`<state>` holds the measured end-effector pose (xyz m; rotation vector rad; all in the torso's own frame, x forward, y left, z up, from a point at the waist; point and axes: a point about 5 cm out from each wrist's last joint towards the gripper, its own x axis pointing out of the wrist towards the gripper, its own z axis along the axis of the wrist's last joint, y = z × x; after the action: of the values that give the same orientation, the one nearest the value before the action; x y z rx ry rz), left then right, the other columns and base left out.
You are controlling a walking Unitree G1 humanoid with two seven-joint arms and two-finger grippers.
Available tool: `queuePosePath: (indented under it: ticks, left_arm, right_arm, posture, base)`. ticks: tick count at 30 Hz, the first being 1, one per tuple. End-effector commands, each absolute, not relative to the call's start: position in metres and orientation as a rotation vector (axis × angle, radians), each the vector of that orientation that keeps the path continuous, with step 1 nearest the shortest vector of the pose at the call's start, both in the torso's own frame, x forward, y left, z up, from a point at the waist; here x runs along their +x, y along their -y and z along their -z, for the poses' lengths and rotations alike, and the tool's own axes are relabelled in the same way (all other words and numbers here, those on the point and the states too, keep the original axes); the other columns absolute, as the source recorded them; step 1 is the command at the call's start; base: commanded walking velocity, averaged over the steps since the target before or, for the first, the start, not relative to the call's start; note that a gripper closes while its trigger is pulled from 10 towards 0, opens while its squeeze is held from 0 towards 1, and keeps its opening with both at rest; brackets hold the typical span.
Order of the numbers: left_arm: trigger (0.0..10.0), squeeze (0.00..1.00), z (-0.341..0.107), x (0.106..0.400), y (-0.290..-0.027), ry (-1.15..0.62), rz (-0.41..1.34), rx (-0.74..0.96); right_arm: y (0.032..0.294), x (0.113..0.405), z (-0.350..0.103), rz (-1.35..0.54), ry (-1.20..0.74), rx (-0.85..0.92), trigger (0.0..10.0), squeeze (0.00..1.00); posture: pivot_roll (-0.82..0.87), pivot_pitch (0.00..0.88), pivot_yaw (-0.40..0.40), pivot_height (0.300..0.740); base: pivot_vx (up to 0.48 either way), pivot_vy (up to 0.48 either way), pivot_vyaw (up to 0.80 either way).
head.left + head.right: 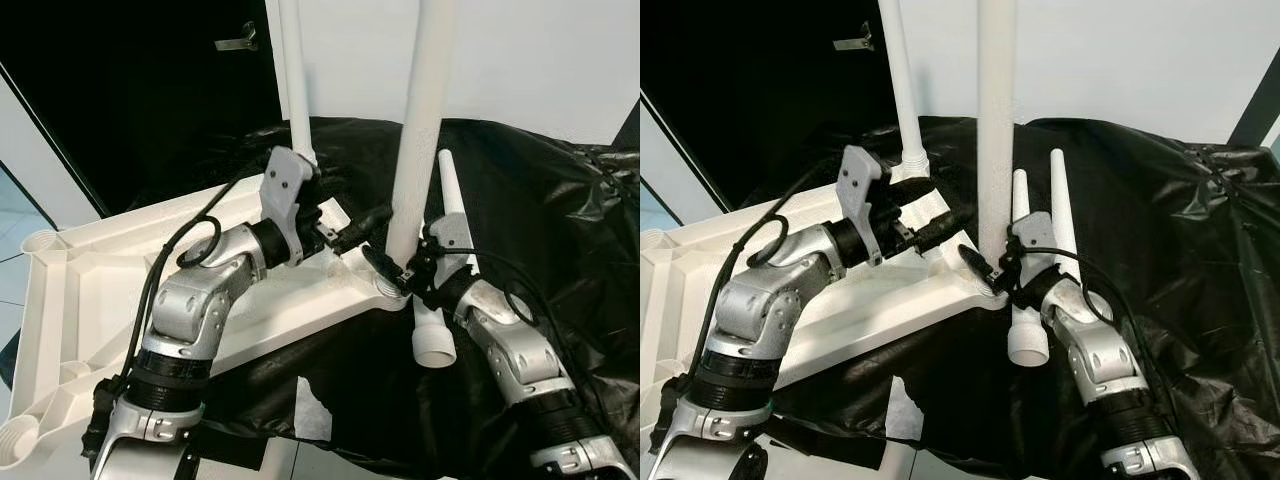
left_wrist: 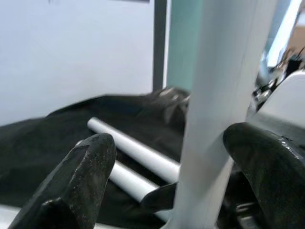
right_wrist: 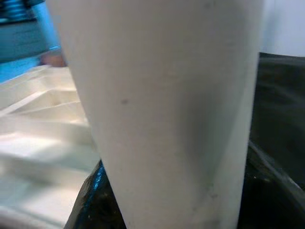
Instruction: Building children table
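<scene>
My right gripper (image 1: 985,268) pinches the base of the near upright leg (image 1: 420,130), its fingers closed on the tube just above the corner socket of the upturned white tabletop (image 1: 70,290); in the right wrist view that leg (image 3: 167,114) stands hard against the camera. My left gripper (image 1: 365,228) reaches in from the other side with its fingers (image 2: 86,167) spread, both tips still just short of the same leg (image 2: 219,105), not yet bearing on it as far as I can judge. The tabletop lies underside-up on black sheeting (image 1: 560,210), with a second leg (image 1: 295,80) already standing in the far corner and two loose legs (image 1: 1035,260) lying on the sheeting just beside my right forearm. Assessment: the leg is being seated in its socket. To do this well, I should keep the tube plumb, hold low with the right, steady with the left, and press straight down without prying the rim.
</scene>
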<state>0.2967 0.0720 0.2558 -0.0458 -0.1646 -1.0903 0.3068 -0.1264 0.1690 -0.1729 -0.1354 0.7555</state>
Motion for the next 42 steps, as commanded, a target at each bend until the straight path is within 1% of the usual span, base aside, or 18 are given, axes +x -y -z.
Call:
queuePosePath:
  ticks: [1,2,5,7,10,13,16,22,23,24,25,41,42]
  left_arm:
    - [10.0,0.0,-0.265,0.281,-0.067,0.205,1.373,-0.04]
    - [10.0,0.0,-0.268,0.278,-0.066,0.212,1.434,-0.04]
    - [10.0,0.0,-0.27,0.277,-0.065,0.214,1.465,-0.034]
    - [10.0,0.0,-0.271,0.275,-0.062,0.216,1.502,-0.024]
    - [10.0,0.0,-0.271,0.274,-0.061,0.213,1.524,-0.019]
    - [10.0,0.0,-0.272,0.271,-0.057,0.206,1.576,-0.018]
    - [10.0,0.0,-0.274,0.269,-0.057,0.205,1.605,-0.029]
    - [10.0,0.0,-0.275,0.266,-0.059,0.195,1.631,-0.047]
    - [4.3,0.0,-0.275,0.265,-0.06,0.19,1.637,-0.05]
    - [4.3,0.0,-0.275,0.265,-0.06,0.19,1.637,-0.05]
    - [0.0,0.0,-0.274,0.265,-0.06,0.185,1.646,-0.06]
    - [0.0,0.0,-0.273,0.263,-0.058,0.176,1.626,-0.031]
    - [2.5,0.0,-0.274,0.263,-0.056,0.18,1.613,-0.021]
  right_arm:
    - [0.122,0.306,-0.174,-0.817,0.137,-0.18,10.0,0.0]
    - [0.121,0.305,-0.176,-0.87,0.126,-0.19,10.0,0.0]
    - [0.12,0.304,-0.178,-0.91,0.118,-0.199,10.0,0.0]
    - [0.118,0.302,-0.181,-0.978,0.103,-0.202,10.0,0.0]
    - [0.117,0.301,-0.183,-1.012,0.095,-0.2,10.0,0.0]
    - [0.117,0.297,-0.187,-1.114,0.064,-0.199,10.0,0.0]
    - [0.118,0.295,-0.188,-1.151,0.053,-0.212,10.0,0.0]
    - [0.12,0.296,-0.188,-1.167,0.035,-0.235,10.0,0.0]
    - [0.121,0.297,-0.188,-1.169,0.03,-0.239,10.0,0.0]
    - [0.121,0.297,-0.188,-1.169,0.03,-0.239,10.0,0.0]
    - [0.122,0.297,-0.188,-1.171,0.028,-0.242,10.0,0.0]
    - [0.121,0.298,-0.188,-1.155,0.018,-0.209,10.0,0.0]
    - [0.121,0.297,-0.188,-1.149,0.015,-0.203,10.0,0.0]
  posture:
    - [0.0,0.0,0.018,0.74]
    - [0.0,0.0,0.017,0.74]
    - [0.0,0.0,0.012,0.74]
    - [-0.01,0.0,0.011,0.74]
    - [-0.01,0.0,0.01,0.74]
    - [-0.01,0.0,0.008,0.74]
    - [-0.01,0.0,0.008,0.74]
    - [-0.01,0.0,0.008,0.74]
    - [-0.01,0.0,0.008,0.74]
    - [-0.01,0.0,0.008,0.74]
    - [-0.01,0.0,0.01,0.74]
    - [-0.01,0.0,0.016,0.74]
    - [-0.01,0.0,0.018,0.74]
  base:
    - [0.0,0.0,0.0]
    - [0.0,0.0,0.0]
    - [0.0,0.0,0.0]
    - [0.0,0.0,0.0]
    - [0.0,0.0,0.0]
    - [0.0,0.0,0.0]
    - [0.0,0.0,0.0]
    - [0.0,0.0,0.0]
    - [0.0,0.0,0.0]
    - [0.0,0.0,0.0]
    - [0.0,0.0,0.0]
    - [0.0,0.0,0.0]
    - [0.0,0.0,0.0]
